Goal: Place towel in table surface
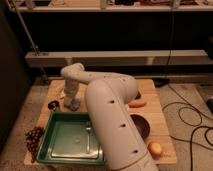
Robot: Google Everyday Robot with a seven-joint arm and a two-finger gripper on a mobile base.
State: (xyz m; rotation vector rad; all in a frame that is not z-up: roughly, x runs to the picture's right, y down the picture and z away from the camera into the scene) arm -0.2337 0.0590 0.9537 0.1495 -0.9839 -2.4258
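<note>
On desk (150,92), just behind far rim of green tray (55,131), gripper (72,102) is pointed straight down at desk level. Pale grey lump right at gripper tip is part of gripper itself; whether towel is gripped cannot be told. Gripper state, open or closed, cannot be told. Utensil (88,136) is laid inside tray. Dark grapes (34,139) are placed left of tray. Dark bowl (141,125), orange carrot (136,104) and yellow fruit (155,148) are placed right of arm.
</note>
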